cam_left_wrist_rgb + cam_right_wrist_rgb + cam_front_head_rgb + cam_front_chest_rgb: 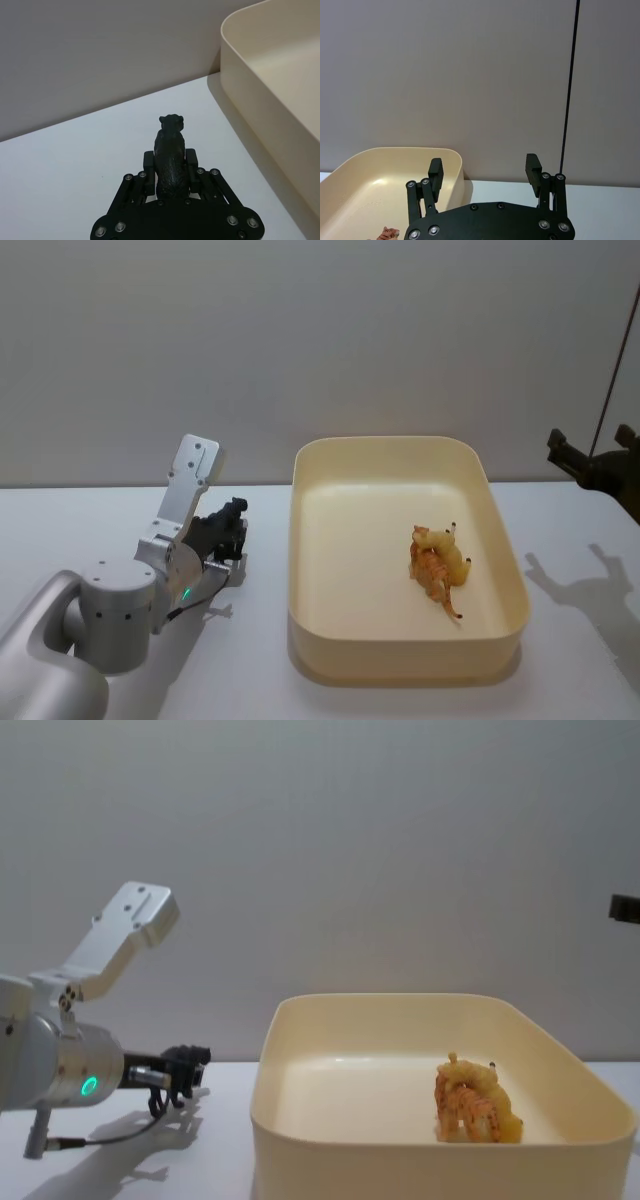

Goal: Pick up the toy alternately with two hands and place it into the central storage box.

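The left gripper's (pixel 169 165) fingers (pixel 148 161) are closed narrowly on a small black toy animal (pixel 170 155), pressing its flanks low over the white desk (pixel 75 165), just left of the cream-yellow storage box (pixel 300 540). No writing or labels are readable on anything. The right gripper (pixel 485 172) hangs above the desk, right of the box, fingers spread wide and empty; an orange striped toy (pixel 432 565) and a yellow toy (pixel 455 562) lie touching inside the box.
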